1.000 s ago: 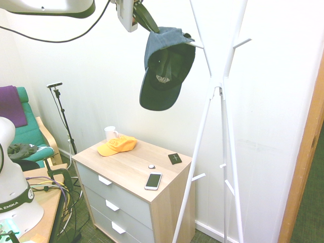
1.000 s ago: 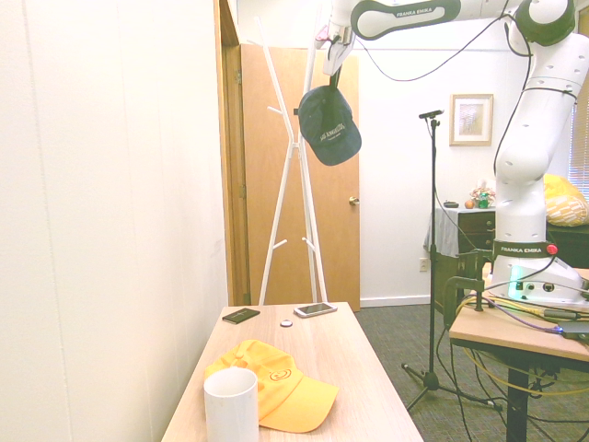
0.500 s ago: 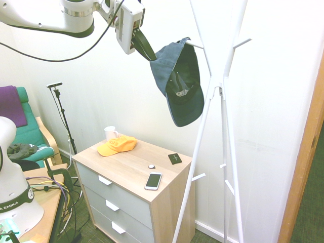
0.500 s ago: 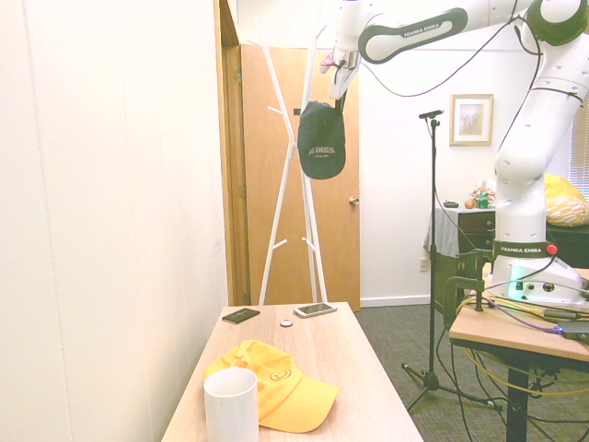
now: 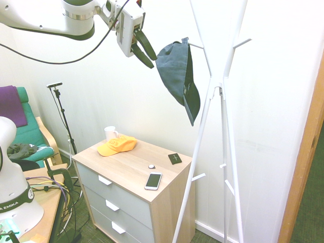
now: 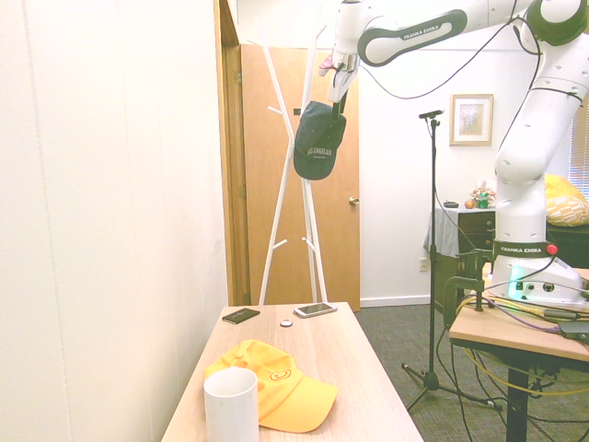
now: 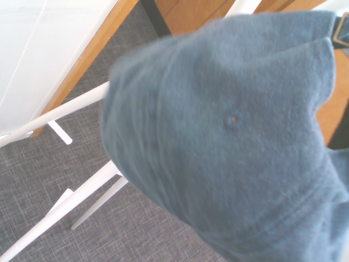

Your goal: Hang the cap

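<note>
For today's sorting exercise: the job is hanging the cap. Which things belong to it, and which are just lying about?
Job: cap, coat stand, gripper.

Lying about: orange cap, white mug, phone, black card, small round object, all on the drawer unit.

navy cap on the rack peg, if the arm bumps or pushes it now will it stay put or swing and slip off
The navy cap hangs from one slim peg of the white coat rack, so it would probably swing freely. Its crown looks like soft fabric in the wrist view, likely floppy and light, while the brim, pointing down, seems stiffer. The open gripper is clear of it; a sideways push might slide it off.
</note>
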Controlling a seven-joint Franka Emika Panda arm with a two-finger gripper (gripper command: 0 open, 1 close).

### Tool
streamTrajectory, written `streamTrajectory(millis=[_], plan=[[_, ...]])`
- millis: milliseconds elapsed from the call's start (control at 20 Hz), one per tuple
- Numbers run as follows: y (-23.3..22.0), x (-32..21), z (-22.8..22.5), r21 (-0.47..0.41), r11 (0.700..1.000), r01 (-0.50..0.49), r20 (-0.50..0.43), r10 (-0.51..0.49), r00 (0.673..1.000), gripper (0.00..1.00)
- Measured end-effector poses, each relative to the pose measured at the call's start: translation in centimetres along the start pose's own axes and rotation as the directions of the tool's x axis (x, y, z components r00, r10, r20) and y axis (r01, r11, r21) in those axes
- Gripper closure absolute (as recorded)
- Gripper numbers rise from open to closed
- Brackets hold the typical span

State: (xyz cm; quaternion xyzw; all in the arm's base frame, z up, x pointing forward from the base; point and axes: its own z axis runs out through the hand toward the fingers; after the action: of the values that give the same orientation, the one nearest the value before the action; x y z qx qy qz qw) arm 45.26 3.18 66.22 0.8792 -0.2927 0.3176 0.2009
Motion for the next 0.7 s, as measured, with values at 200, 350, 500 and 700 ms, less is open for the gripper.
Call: streamTrajectory(millis=[200,350,500,700], plan=[[-0.2,-0.1,0.0,0.000,1.000,0.000,0.000,0.000,1.000,0.00],[0.0,0.1,0.3,-0.005,1.000,-0.007,0.002,0.007,1.000,0.00],[0.0,-0.1,0.4,0.007,1.000,-0.018,0.021,0.018,1.000,0.00],[-0.6,-1.3,0.4,0.078,0.996,-0.042,0.165,0.029,0.986,0.00]])
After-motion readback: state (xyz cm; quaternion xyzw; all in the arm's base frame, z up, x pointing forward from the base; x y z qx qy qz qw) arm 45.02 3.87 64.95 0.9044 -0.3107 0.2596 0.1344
